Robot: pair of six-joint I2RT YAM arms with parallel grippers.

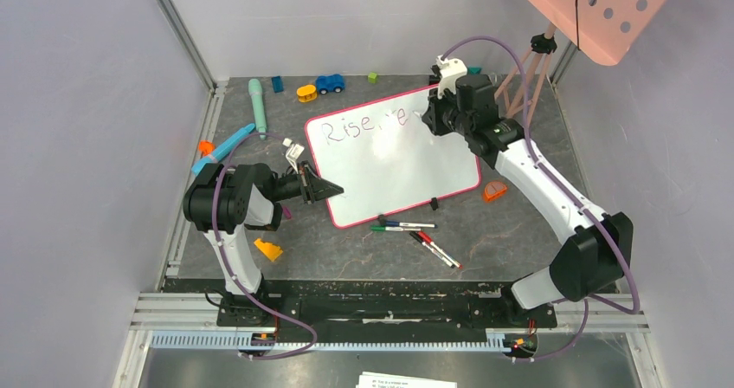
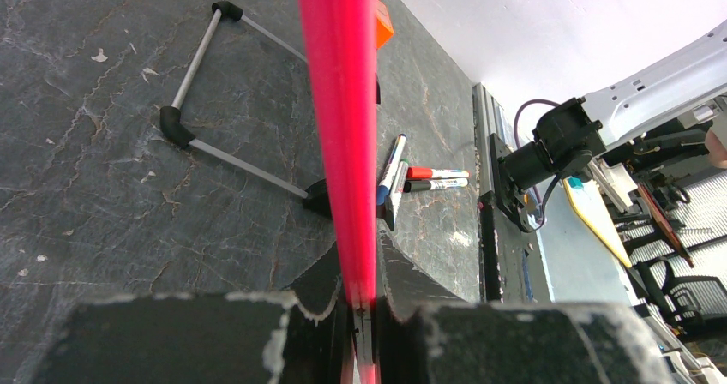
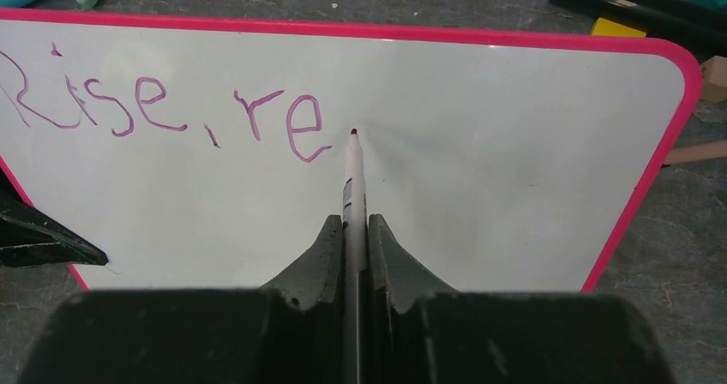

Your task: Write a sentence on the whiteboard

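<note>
The whiteboard (image 1: pixel 407 167) lies tilted in the middle of the table, white with a pink-red rim. The sentence (image 1: pixel 346 129) reads "Rise, re" in purplish ink (image 3: pixel 163 110) along the top. My left gripper (image 1: pixel 333 190) is shut on the board's near-left rim (image 2: pixel 339 101), which runs between the fingers (image 2: pixel 364 264). My right gripper (image 1: pixel 430 115) is over the board's top right, shut (image 3: pixel 350 230) on a marker (image 3: pixel 352 174). The marker's tip sits at the board's surface (image 3: pixel 514 144), just right of the last "e".
Several loose markers (image 1: pixel 402 225) (image 1: pixel 437 249) lie in front of the board. Small toys (image 1: pixel 329 83) and a teal pen (image 1: pixel 257 102) sit at the back left. An orange piece (image 1: pixel 267 249) lies near my left arm. A salmon perforated panel (image 1: pixel 597 7) hangs top right.
</note>
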